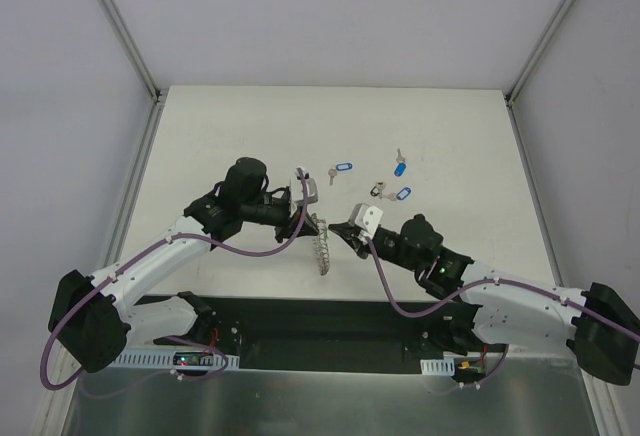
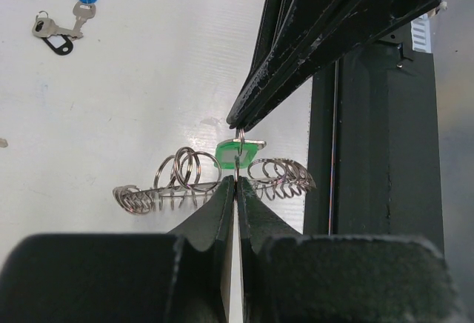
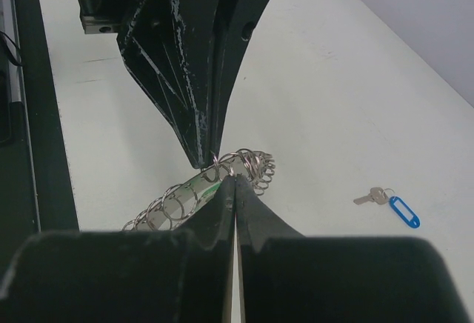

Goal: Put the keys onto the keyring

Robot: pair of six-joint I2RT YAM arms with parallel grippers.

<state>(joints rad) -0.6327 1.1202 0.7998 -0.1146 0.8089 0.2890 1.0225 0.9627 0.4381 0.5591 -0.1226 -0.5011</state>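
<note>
keyring (image 2: 141, 198) | at tips of left gripper (image 2: 235, 181), right gripper (image 3: 234, 181) | both closed

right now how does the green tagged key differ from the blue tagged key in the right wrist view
The green-tagged key has a green tag, the blue-tagged key a blue one. The green-tagged key sits at the keyring between the left gripper and right gripper; the blue-tagged key lies alone on the table. Its silver blade shows; the green one's is hidden. Both carry a tag.
</note>
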